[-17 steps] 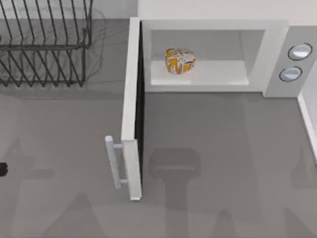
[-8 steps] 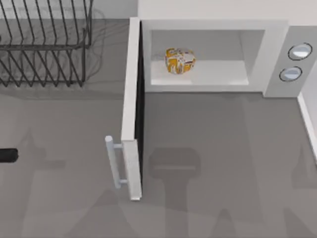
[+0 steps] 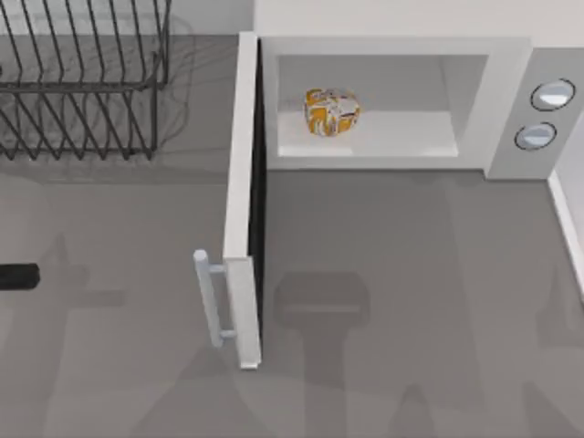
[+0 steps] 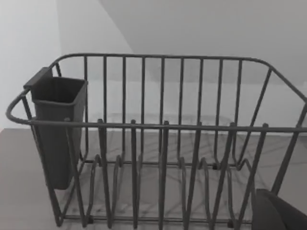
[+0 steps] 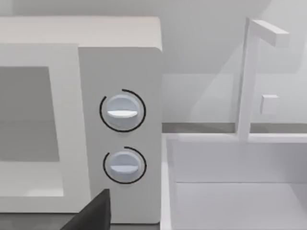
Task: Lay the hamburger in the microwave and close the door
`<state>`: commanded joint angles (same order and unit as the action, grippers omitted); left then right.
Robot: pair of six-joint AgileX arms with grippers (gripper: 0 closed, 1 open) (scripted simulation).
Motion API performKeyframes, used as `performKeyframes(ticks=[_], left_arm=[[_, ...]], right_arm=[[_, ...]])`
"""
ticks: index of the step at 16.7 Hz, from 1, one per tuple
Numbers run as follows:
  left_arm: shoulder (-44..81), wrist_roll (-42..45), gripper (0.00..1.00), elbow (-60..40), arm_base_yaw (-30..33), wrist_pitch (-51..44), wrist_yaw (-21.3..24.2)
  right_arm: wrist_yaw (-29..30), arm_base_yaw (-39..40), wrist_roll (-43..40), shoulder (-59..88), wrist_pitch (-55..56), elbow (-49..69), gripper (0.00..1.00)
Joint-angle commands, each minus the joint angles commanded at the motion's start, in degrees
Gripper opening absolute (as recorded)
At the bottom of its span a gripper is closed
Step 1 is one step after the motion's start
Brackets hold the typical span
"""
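The hamburger (image 3: 331,111), a small white and orange-yellow lump, lies on the floor of the microwave (image 3: 392,50) cavity, towards its left side. The door (image 3: 243,201) stands wide open, swung out towards the table's front, with its pale bar handle (image 3: 212,297) facing left. A dark part of my left gripper (image 3: 18,276) pokes in at the table's left edge, well left of the handle and apart from it. A dark piece of my left gripper (image 4: 278,213) shows before the rack. My right gripper (image 5: 91,213) shows as a dark piece below the two dials (image 5: 122,111).
A black wire rack (image 3: 82,82) stands at the back left, with a grey cup (image 4: 57,129) hung on one end. A white tray-like frame (image 5: 230,191) adjoins the microwave on the right. Open grey table lies in front of the cavity.
My left gripper has come in from the left edge, moving right and a little towards the back. Hamburger and door have not moved.
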<state>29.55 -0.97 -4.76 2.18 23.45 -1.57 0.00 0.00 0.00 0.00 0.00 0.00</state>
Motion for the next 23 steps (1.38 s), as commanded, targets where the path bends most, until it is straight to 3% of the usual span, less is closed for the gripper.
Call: performKeyframes(ticks=[4, 15, 18, 23], left_arm=[[8.1, -5.1, 0.0, -8.7, 6.9, -10.2, -4.7], [30.0, -20.8, 0.0, -36.6, 28.4, -51.9, -18.7], [32.5, -23.0, 0.0, -40.0, 31.4, -55.8, -20.7], [32.4, -23.1, 0.0, -39.8, 31.3, -55.7, -20.6]], right_arm=[[0.0, 0.0, 0.0, 0.0, 0.0, 0.0, 1.0], [0.0, 0.0, 0.0, 0.0, 0.0, 0.0, 1.0], [0.0, 0.0, 0.0, 0.0, 0.0, 0.0, 1.0], [0.0, 0.0, 0.0, 0.0, 0.0, 0.0, 1.0]])
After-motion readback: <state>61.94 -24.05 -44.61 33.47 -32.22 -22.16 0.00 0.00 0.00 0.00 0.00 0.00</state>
